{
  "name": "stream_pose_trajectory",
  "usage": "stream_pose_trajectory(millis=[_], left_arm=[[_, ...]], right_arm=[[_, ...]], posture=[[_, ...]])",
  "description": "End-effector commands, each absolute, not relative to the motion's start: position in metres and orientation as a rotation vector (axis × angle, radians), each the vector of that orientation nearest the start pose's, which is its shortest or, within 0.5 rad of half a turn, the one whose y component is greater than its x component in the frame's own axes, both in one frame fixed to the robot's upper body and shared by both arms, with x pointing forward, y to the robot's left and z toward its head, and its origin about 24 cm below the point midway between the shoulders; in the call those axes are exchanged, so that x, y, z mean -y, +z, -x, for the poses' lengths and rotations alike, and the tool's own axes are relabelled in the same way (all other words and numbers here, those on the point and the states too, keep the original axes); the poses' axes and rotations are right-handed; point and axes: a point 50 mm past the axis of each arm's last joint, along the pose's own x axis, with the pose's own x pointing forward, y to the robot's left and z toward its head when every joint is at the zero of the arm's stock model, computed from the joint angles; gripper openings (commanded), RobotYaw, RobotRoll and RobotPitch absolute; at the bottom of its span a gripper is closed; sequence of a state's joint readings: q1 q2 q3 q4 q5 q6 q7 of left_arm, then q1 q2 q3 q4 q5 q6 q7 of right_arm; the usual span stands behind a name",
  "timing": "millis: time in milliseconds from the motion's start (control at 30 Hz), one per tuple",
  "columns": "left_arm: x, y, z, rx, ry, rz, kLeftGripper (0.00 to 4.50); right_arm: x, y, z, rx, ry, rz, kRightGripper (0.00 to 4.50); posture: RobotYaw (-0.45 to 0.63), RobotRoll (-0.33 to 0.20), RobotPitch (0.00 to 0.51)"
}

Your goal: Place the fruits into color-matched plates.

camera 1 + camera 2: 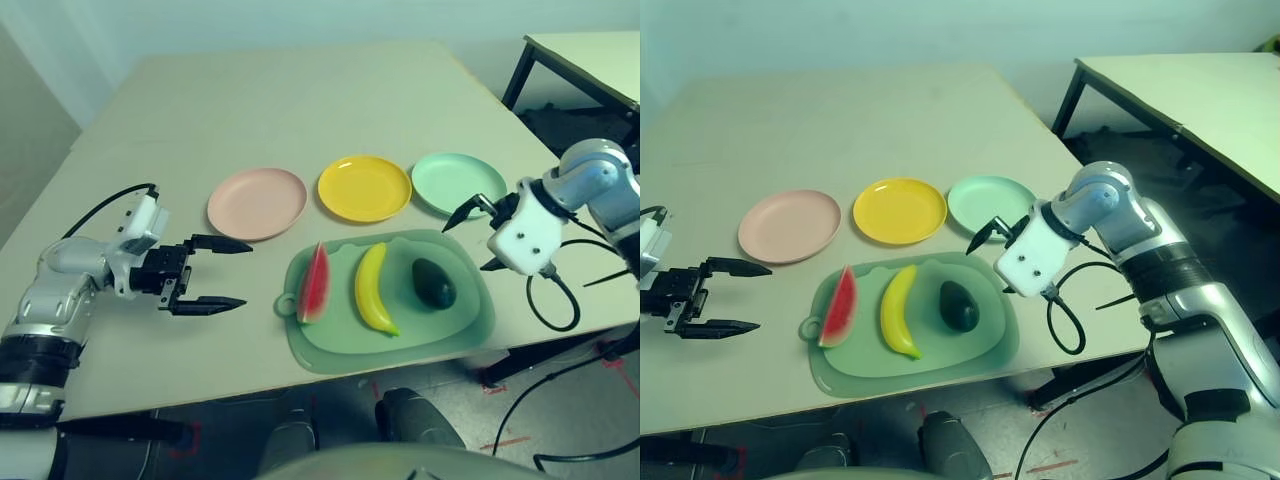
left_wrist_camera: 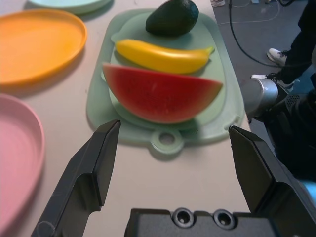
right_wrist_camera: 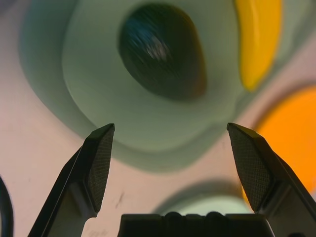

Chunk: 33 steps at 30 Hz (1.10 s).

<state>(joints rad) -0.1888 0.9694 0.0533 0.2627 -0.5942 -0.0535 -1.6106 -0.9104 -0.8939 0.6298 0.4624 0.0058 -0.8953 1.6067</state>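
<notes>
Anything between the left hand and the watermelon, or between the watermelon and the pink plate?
Nothing visible in either gap: only bare table and the green mat's edge with its looped tab separate the open left hand from the watermelon, and the pink plate lies beyond mat edge and bare table.

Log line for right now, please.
fruits on green mat, none plated | left gripper: open, empty | right gripper: open, empty | plates: empty

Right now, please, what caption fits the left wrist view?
Open left tool facing watermelon wedge on green mat.
</notes>
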Motion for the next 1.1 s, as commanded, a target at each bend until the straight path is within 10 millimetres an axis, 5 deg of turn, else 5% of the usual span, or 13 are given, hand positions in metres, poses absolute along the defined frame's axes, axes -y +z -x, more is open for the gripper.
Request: stream_pose_trajectory(millis=[33, 300, 1100], left_arm=[[-0.293, 0.141, -0.233, -0.213, -1.393, -0.357, 4.46], [-0.290, 0.141, -0.235, -0.208, -1.397, -0.358, 4.46], [-0.287, 0.140, -0.234, -0.224, -1.418, -0.401, 4.46]], right_arm=[[0.177, 0.174, -0.292, 0.039, 1.973, 1.741, 4.50], [0.157, 0.168, -0.280, 0.127, 2.082, 1.708, 4.50], [0.153, 0.135, -0.291, 0.032, 2.118, 1.685, 4.50]], posture=[[-0.14, 0.000, 0.046], [-0.15, 0.000, 0.047], [-0.15, 0.000, 0.046]])
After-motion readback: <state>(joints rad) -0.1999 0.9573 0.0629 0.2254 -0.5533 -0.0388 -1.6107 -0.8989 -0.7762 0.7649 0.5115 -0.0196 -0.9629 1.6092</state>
